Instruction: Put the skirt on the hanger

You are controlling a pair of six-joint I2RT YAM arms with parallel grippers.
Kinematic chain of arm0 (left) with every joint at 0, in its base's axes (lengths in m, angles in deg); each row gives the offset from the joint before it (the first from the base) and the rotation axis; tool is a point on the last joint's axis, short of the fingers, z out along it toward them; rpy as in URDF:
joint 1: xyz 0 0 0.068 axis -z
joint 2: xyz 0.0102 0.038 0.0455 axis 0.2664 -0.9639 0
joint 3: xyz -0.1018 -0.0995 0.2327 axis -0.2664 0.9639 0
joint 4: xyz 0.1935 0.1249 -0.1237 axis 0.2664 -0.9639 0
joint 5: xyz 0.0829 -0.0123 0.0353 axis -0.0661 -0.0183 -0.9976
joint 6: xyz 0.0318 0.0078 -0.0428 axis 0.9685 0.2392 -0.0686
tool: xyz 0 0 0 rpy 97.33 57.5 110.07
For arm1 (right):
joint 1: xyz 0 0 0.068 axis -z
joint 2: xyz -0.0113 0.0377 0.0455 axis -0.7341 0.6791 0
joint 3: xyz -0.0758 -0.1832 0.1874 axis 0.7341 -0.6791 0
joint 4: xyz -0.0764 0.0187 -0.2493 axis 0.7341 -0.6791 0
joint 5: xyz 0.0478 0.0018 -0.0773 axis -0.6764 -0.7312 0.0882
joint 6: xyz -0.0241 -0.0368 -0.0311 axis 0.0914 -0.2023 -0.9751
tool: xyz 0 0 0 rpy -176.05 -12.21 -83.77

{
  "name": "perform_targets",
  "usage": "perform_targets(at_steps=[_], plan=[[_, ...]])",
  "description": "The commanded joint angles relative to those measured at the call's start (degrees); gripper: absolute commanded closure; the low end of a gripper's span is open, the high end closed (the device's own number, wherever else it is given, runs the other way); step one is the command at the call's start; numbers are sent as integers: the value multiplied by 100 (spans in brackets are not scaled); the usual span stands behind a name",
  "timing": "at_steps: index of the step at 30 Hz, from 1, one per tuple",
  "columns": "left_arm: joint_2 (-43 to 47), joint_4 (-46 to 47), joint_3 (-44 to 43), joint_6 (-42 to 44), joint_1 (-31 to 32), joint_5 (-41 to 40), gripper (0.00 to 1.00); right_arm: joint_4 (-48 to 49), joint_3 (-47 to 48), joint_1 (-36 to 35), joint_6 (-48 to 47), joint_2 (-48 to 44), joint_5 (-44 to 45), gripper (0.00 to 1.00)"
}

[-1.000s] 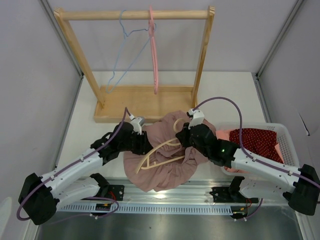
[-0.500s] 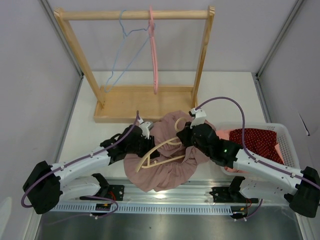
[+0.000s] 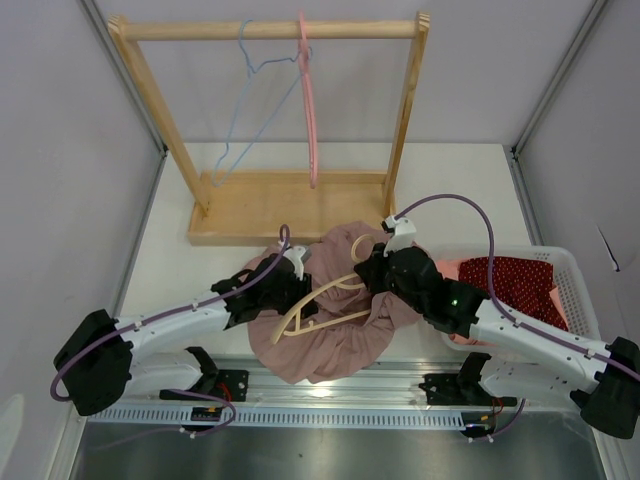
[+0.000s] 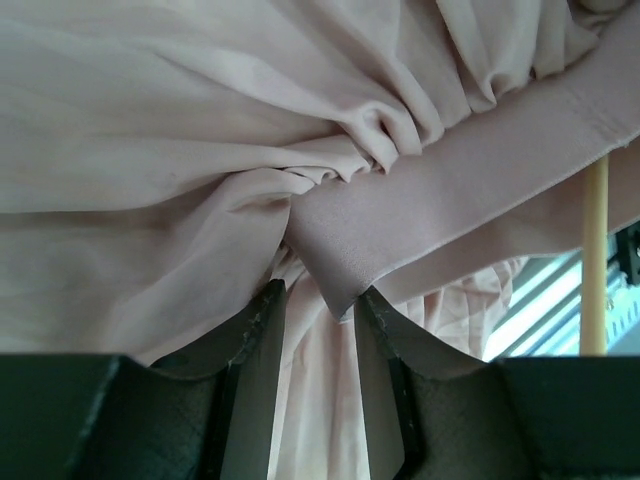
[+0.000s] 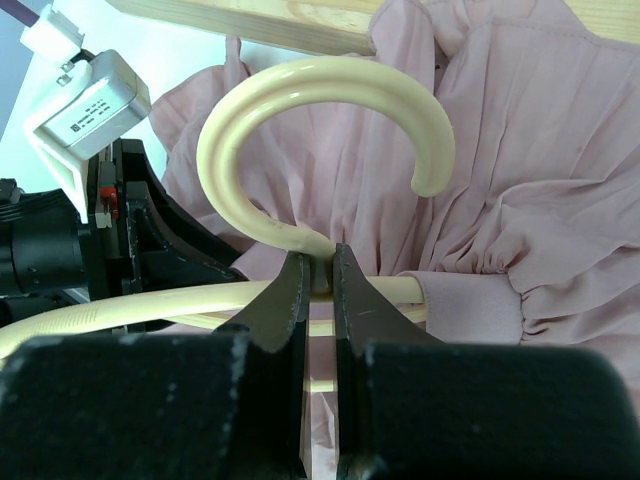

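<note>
The dusty-pink skirt [image 3: 335, 335] lies bunched on the table at the near centre, with a cream hanger [image 3: 305, 305] held up over it. My right gripper [image 3: 372, 270] is shut on the hanger's neck just under the hook [image 5: 330, 90], seen at the right gripper [image 5: 320, 268]. My left gripper [image 3: 296, 284] is at the skirt's left side. In its wrist view the left gripper [image 4: 320, 300] has its jaws apart, with a folded corner of the waistband [image 4: 480, 170] hanging between the tips. Gathered skirt fabric [image 4: 250, 150] fills that view, and a hanger bar [image 4: 594, 260] shows at the right.
A wooden rack [image 3: 270, 30] stands at the back on its base [image 3: 290, 205], carrying a blue wire hanger [image 3: 250, 100] and a pink hanger [image 3: 307, 110]. A white basket [image 3: 570, 270] at the right holds a red dotted garment [image 3: 515, 280].
My left arm has lowered its gripper against the skirt next to the hanger. The right gripper has kept its hold and barely moved.
</note>
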Motion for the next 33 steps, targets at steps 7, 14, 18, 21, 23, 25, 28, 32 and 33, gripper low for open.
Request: perform_targets(at_steps=[7,14,18,21,23,25,28,32,33], plan=[[48,652,-62,-227,174,-774,61,365,-7,27,83,-144,-44,100],[-225,739,-10,-350,244,-967,74,374,-16,27,92,-162,-44,100],[-295,766,-36,-368,244,-1029,90,408,-33,27,91,-153,-35,100],[-226,512,-194,-342,244,-1099,100,417,-25,35,48,-118,70,100],[-120,213,-308,-289,235,-1143,100,444,-7,44,-40,-83,201,100],[29,-165,-422,-289,156,-1108,100,505,11,97,-163,-39,368,100],[328,-473,-484,-359,-63,-863,100,637,28,185,-347,40,780,100],[680,-737,-493,-351,-598,-274,100,908,-16,273,-558,215,1256,100],[732,-885,-510,-333,-661,-151,100,971,-24,273,-611,277,1361,100]])
